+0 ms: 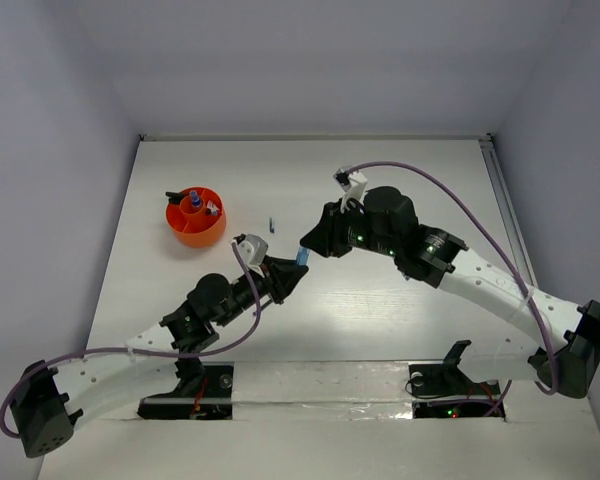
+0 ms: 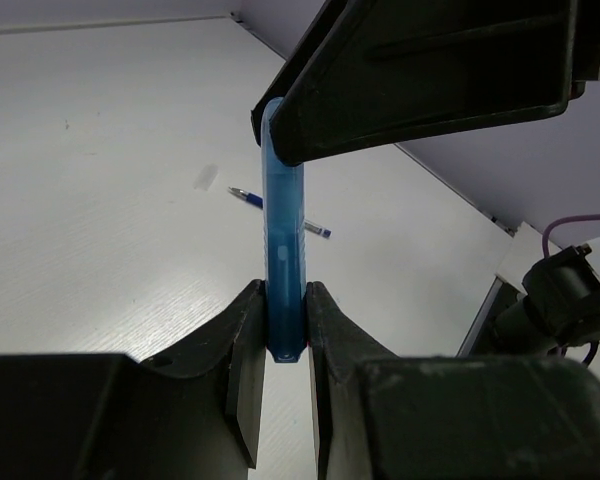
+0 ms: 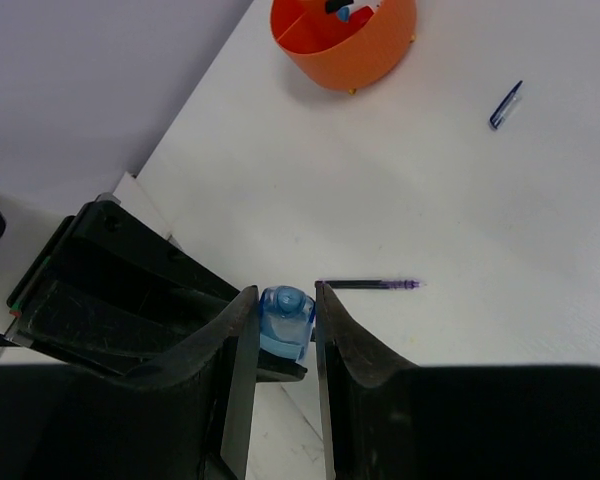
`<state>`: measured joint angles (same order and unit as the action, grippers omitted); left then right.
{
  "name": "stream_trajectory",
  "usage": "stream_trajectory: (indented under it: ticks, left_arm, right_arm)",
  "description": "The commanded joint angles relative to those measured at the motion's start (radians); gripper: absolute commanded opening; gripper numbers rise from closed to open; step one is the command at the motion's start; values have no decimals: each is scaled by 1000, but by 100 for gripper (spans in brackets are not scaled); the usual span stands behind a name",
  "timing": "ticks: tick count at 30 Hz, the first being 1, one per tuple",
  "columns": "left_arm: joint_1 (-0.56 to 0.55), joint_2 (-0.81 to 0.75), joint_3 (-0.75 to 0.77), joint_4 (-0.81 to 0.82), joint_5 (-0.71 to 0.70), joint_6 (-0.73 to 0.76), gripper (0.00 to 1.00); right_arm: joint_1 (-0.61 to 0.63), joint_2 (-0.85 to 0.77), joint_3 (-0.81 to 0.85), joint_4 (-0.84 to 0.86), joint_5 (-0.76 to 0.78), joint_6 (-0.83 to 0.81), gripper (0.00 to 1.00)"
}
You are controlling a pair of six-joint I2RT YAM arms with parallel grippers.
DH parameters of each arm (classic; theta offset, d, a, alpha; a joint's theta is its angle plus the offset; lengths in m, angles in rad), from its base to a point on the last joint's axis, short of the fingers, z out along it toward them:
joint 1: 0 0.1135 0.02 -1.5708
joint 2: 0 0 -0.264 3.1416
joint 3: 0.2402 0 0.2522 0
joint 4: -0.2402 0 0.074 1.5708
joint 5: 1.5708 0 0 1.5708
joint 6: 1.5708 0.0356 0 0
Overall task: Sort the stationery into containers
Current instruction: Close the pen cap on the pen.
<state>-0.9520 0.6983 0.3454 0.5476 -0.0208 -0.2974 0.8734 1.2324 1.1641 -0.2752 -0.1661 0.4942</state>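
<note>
1. We are watching the left hand (image 2: 285,322) and the right hand (image 3: 280,312) each clamping one end of a blue marker (image 2: 283,240).
2. Its long axis is running hand to hand, above the worktop (image 1: 380,180), right of the orange cup (image 1: 195,222).

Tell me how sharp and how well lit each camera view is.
Top external: evenly lit, sharp, soft shadows only. Left wrist: the blue marker is crisp, the left end effector dark. Right wrist: the marker's end slightly soft, orange cup sharp.
</note>
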Motion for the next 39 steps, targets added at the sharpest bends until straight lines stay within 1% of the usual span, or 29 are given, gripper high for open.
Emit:
stream_trajectory:
  ticks: [1,3,9,13,20,23,28,32,35,37,39]
  left_arm:
    - [1,-6,96,190,-16,-11,0]
    - [1,-6,107,184,-30,-11,0]
    - [1,-13,147,135,-94,-5,0]
    - [1,-19,199,92,-134,9,0]
    - [1,-3,251,84,-160,33,0]
    - [1,-5,276,65,-203,56,0]
    - [1,20,360,17,-217,78,0]
    - [1,75,394,8,-228,78,0]
    - [12,98,403,23,-208,55,0]
    - [12,104,408,22,-199,46,0]
    - [12,93,406,6,-231,49,0]
  right_arm:
    - [41,12,-44,-22,5,1,10]
    - [52,13,-60,-12,7,6,10]
    - [72,9,-141,8,17,26,0]
    - [119,13,-208,33,42,58,0]
    - [209,42,-339,119,62,124,0]
    - [219,36,-392,151,68,151,0]
    - [228,41,-484,209,60,184,0]
    - [251,62,-511,251,51,196,0]
    - [251,81,-511,264,56,196,0]
    - [251,82,-512,255,66,195,0]
    - [251,69,-501,211,115,184,0]
